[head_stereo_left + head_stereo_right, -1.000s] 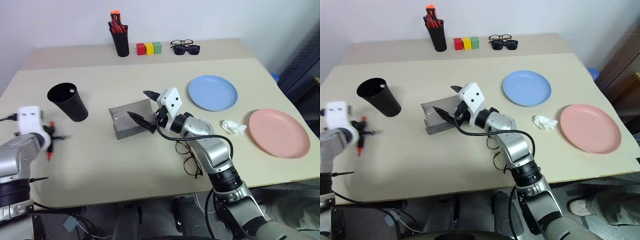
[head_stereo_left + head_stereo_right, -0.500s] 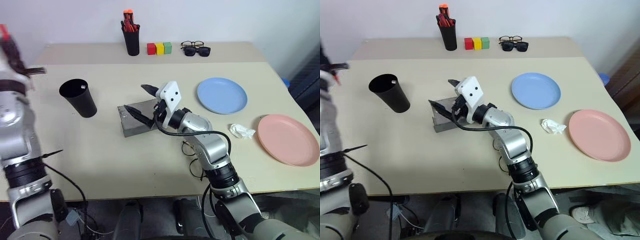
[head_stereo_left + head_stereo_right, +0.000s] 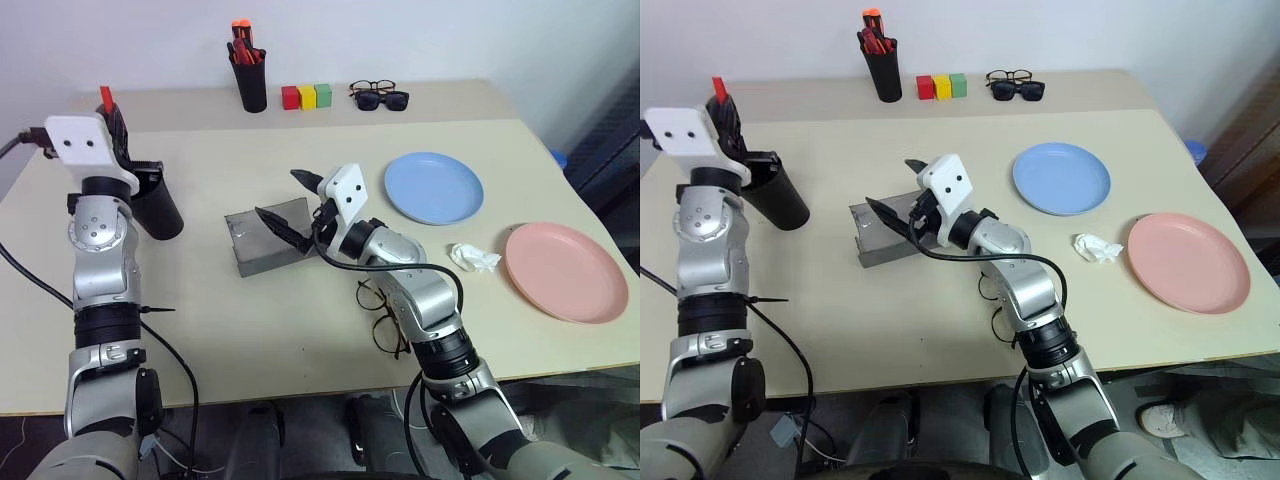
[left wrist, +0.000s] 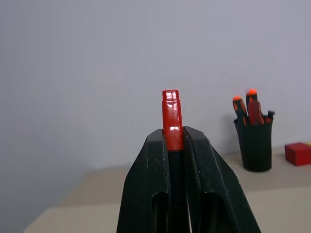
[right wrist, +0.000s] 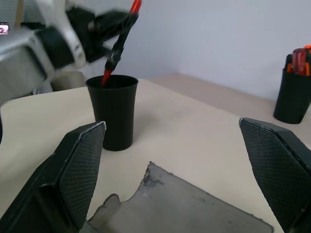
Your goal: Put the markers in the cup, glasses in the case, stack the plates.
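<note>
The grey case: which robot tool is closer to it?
Right. The right tool hangs open just over the grey case. The left tool is off by the black cup, gripping a red marker.

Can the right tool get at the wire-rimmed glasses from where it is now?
Probably not directly: the open right tool hovers over the grey case, while the glasses lie under its own forearm; it must pull back first.

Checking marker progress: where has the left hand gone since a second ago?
Yes, it moved: the left hand, gripping the red marker, rose from the table up to the black cup.
</note>
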Controlling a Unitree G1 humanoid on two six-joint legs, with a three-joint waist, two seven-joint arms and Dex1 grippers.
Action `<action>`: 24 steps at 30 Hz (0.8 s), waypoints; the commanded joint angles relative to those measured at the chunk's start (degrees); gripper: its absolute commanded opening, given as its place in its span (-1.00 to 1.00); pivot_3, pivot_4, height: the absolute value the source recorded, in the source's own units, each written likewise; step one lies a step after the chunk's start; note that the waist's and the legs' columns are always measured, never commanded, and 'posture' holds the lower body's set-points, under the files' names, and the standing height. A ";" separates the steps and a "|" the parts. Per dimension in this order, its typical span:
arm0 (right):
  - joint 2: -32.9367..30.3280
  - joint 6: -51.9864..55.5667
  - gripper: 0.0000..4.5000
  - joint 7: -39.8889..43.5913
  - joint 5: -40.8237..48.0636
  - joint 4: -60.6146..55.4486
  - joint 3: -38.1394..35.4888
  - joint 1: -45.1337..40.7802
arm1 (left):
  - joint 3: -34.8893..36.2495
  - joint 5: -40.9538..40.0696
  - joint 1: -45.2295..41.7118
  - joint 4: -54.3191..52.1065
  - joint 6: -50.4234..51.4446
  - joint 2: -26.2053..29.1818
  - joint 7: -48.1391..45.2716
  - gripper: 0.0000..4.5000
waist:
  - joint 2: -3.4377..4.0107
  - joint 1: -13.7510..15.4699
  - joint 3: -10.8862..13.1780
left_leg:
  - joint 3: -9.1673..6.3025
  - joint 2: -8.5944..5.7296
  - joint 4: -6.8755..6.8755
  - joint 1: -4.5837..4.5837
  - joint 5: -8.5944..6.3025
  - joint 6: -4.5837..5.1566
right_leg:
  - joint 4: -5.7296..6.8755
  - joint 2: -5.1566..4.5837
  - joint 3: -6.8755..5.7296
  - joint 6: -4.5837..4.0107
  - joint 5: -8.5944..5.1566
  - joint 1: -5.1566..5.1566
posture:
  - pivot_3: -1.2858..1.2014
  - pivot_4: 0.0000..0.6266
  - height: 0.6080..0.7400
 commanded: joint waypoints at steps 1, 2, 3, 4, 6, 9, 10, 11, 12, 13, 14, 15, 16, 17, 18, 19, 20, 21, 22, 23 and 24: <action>0.10 -0.64 1.00 0.05 0.51 -2.89 -0.34 -0.37 | 0.27 0.97 0.14 -1.06 -1.59 0.43 0.71 -0.61 | 0.00 0.04 0.00 | 0.00 0.00 0.00 0.00 0.00 0.00 | 0.00 0.00 0.00 0.00 0.00 0.00 | 0.03 -0.52 1.00; 0.08 -0.63 1.00 0.12 0.54 -2.93 -0.29 -0.35 | 0.29 1.11 0.34 -1.21 -1.51 0.36 0.99 -0.48 | 0.00 0.05 0.00 | 0.00 0.00 0.00 0.00 0.00 0.00 | 0.00 0.00 0.00 0.00 0.00 0.00 | 0.03 -0.52 1.00; 0.10 -0.65 1.00 0.19 0.55 -2.82 -0.25 -0.42 | 0.34 1.22 0.48 -1.36 -1.43 0.25 1.34 -0.25 | 0.00 0.05 0.00 | 0.00 0.00 0.00 0.00 0.00 0.00 | 0.00 0.00 0.00 0.00 0.00 0.00 | 0.03 -0.52 1.00; 0.12 -0.68 1.00 0.25 0.54 -2.66 -0.22 -0.50 | 0.44 1.11 0.53 -1.52 -1.32 0.08 1.55 -0.03 | 0.00 0.05 0.00 | 0.00 0.00 0.00 0.00 0.00 0.00 | 0.00 0.00 0.00 0.00 0.00 0.00 | 0.03 -0.52 1.00; 0.10 -0.68 1.00 0.38 0.54 -2.65 -0.13 -0.49 | 0.67 0.70 0.72 -2.06 -1.13 -0.31 1.88 0.42 | 0.00 0.06 0.00 | 0.00 0.00 0.00 0.00 0.00 0.00 | 0.00 0.00 0.00 0.00 0.00 0.00 | 0.03 -0.52 1.00; -0.03 -0.52 1.00 0.66 0.57 -2.73 -0.04 -0.47 | 1.72 -1.14 0.67 -3.54 -1.06 -1.15 2.05 0.42 | 0.00 0.05 0.00 | 0.00 0.00 0.00 0.00 0.00 0.00 | 0.00 0.00 0.00 0.00 0.00 0.00 | 0.03 -0.52 1.00; -0.17 -0.44 1.00 0.79 0.55 -2.84 -0.04 -0.42 | 2.11 -2.74 0.51 -5.09 -0.78 -1.51 1.14 0.42 | 0.00 0.03 0.00 | 0.00 0.00 0.00 0.00 0.00 0.00 | 0.00 0.00 0.00 0.00 0.00 0.00 | 0.03 -0.52 1.00; -0.25 -0.38 1.00 0.88 0.52 -2.90 -0.05 -0.38 | 2.35 -3.85 0.41 -6.20 -0.56 -1.74 0.44 0.42 | 0.00 0.04 0.00 | 0.00 0.00 0.00 0.00 0.00 0.00 | 0.00 0.00 0.00 0.00 0.00 0.00 | 0.03 -0.52 1.00; -0.31 -0.35 1.00 0.95 0.51 -2.94 -0.06 -0.35 | 2.50 -4.54 0.37 -6.93 -0.35 -1.89 -0.05 0.42 | 0.00 0.05 0.00 | -0.01 0.00 0.00 0.00 0.00 0.00 | 0.00 0.00 0.00 0.00 0.00 0.00 | 0.03 -0.52 1.00; -0.81 -0.25 1.00 1.20 0.46 -3.15 -0.15 -0.09 | 1.70 -7.68 0.73 -9.80 2.24 -1.86 -3.32 0.42 | 0.00 0.06 0.00 | -0.01 0.00 0.00 -0.01 0.00 0.00 | 0.00 0.00 0.00 0.00 0.00 0.00 | 0.03 -0.52 1.00; -1.38 -0.14 1.00 1.45 0.44 -3.40 -0.28 0.20 | 0.73 -10.61 1.34 -12.69 4.91 -1.64 -6.56 0.42 | 0.00 0.05 0.00 | -0.01 0.00 0.00 -0.01 0.00 0.00 | 0.00 0.00 0.00 0.00 0.00 0.00 | 0.03 -0.52 1.00; -2.26 -0.11 1.00 1.84 0.34 -3.61 -0.50 0.53 | -0.72 -13.30 2.44 -16.09 7.97 -0.86 -10.44 0.54 | 0.00 0.03 0.00 | -0.01 0.00 0.00 -0.01 0.00 0.00 | 0.00 0.00 0.00 0.00 0.00 0.00 | 0.03 -0.52 1.00; -3.20 -0.07 1.00 2.18 0.29 -3.83 -0.76 0.84 | -1.94 -15.46 3.56 -19.04 11.18 0.06 -13.63 0.66 | 0.00 0.00 0.00 | -0.01 0.00 0.00 -0.01 0.00 0.00 | -0.01 -0.01 0.00 0.00 0.00 0.01 | 0.03 -0.52 1.00; -3.98 -0.04 1.00 2.47 0.31 -4.03 -1.02 1.08 | -2.84 -16.75 4.59 -21.17 13.97 0.96 -15.81 0.80 | 0.01 0.04 0.00 | 0.00 0.00 0.00 -0.01 0.00 0.00 | -0.01 -0.02 0.00 0.00 0.00 0.01 | 0.03 -0.52 1.00; -5.53 0.09 1.00 3.15 0.41 -4.26 -1.65 1.39 | -4.41 -19.60 6.16 -24.24 19.58 2.74 -18.93 0.99 | 0.01 0.02 0.00 | -0.01 -0.01 0.00 -0.01 0.00 0.00 | -0.01 -0.02 0.00 0.00 0.00 0.03 | 0.03 -0.52 1.00; -7.25 0.22 1.00 3.99 0.58 -4.54 -2.38 1.70 | -6.06 -21.70 7.73 -26.89 24.61 4.80 -21.92 0.99 | 0.01 -0.05 0.00 | -0.01 -0.01 0.00 0.00 0.00 0.00 | -0.01 -0.02 0.00 0.00 0.00 0.02 | 0.03 -0.52 1.00; -9.53 0.54 1.00 5.37 0.84 -4.91 -3.10 2.03 | -8.33 -23.36 9.59 -29.60 29.41 7.63 -25.75 0.99 | 0.04 -0.10 0.02 | -0.01 0.00 0.00 0.00 0.00 0.00 | 0.00 -0.01 0.00 0.00 0.00 0.02 | 0.03 -0.52 1.00; -11.76 1.02 1.00 6.83 1.19 -5.41 -3.60 2.35 | -10.42 -24.43 11.04 -31.66 33.18 10.25 -28.92 0.99 | 0.07 -0.11 0.04 | 0.00 -0.01 0.00 0.02 0.00 0.00 | 0.01 -0.01 0.03 0.00 0.00 0.03 | 0.03 -0.52 1.00; -13.82 1.66 1.00 8.38 1.78 -5.96 -3.91 2.68 | -11.80 -25.01 11.83 -32.83 36.34 12.13 -30.56 0.99 | 0.08 -0.11 0.05 | 0.00 -0.01 0.00 0.02 0.00 0.00 | 0.00 -0.01 0.03 0.00 -0.01 0.03 | 0.03 -0.52 1.00; -16.34 1.95 1.00 10.24 2.15 -6.61 -4.19 3.12 | -13.43 -24.31 12.11 -32.79 38.67 13.77 -31.60 0.99 | 0.10 -0.07 0.07 | 0.00 -0.01 0.00 0.02 0.00 0.00 | 0.00 0.00 0.02 -0.01 -0.01 0.03 | 0.03 -0.52 1.00; -18.41 2.30 1.00 11.78 2.55 -7.14 -4.54 3.53 | -14.95 -23.23 12.10 -32.42 40.29 15.03 -32.39 0.99 | 0.11 -0.01 0.08 | 0.00 0.00 0.00 0.02 0.00 0.01 | 0.00 0.01 0.02 -0.01 -0.02 0.03 | 0.03 -0.52 1.00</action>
